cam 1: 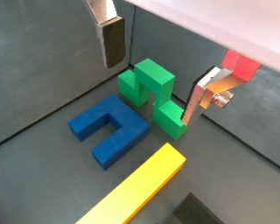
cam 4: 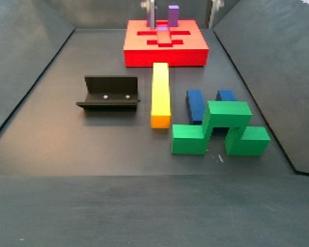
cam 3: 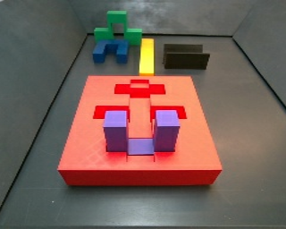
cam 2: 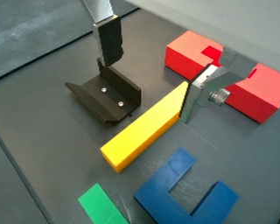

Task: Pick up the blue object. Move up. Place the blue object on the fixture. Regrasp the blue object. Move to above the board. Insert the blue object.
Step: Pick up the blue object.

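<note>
Gripper: the gripper point(cam 1: 152, 72) hangs over the floor with its plates spread apart and nothing between them.
Blue object: the blue object point(cam 1: 108, 129) lies flat on the floor, close to the green block point(cam 1: 154, 94), beside the yellow bar point(cam 2: 149, 129).
Relation: it lies below and offset from the fingers, prongs pointing toward the red board.
Fixture: the fixture point(cam 2: 105, 94) stands across the bar, empty.

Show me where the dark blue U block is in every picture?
Wrist view: blue object on the floor, beside the green block, ahead of the open gripper.
Wrist view, past the yellow bar.
Side view, far end.
Side view, partly hidden behind green.
Shared landmark: the yellow bar.
</note>
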### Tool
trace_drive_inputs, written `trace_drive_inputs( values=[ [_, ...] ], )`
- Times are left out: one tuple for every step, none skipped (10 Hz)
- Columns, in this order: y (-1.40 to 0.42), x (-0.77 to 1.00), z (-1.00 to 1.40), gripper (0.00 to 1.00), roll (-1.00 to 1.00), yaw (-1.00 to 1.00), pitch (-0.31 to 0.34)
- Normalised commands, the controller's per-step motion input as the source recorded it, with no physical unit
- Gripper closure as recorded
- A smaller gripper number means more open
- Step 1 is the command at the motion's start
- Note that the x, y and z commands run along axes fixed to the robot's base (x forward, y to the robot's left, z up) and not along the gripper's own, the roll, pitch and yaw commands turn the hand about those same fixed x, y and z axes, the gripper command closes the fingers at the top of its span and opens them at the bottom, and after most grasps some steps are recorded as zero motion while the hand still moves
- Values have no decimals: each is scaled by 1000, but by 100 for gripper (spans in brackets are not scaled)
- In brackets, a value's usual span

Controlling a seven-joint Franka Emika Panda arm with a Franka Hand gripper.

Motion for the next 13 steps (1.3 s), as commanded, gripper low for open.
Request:
trace_drive_inputs(
  values=[
    [-126, -3, -337, 0, -64, 0, -103],
    [-323, -9, -571, 0, -64, 0, -176],
    [-420, 0, -649, 0, -57, 0, -194],
    [-337, -69, -749, 0, -39, 0, -219],
    [-186, -177, -780, 0, -31, 0, -227],
    [-117, -209, -760, 0, -47, 0, -234],
    [-57, -220, -731, 0, -59, 0, -243],
    [0, -149, -734, 0, -64, 0, -244],
    [0, -143, -660, 0, -69, 0, -227],
    [0, -66, -651, 0, -50, 0, -211],
    [0, -51, -603, 0, -63, -3, -206],
    [0, -180, -491, 0, -89, -20, -181],
    [0, -200, -357, 0, -126, -3, -167]
  ],
)
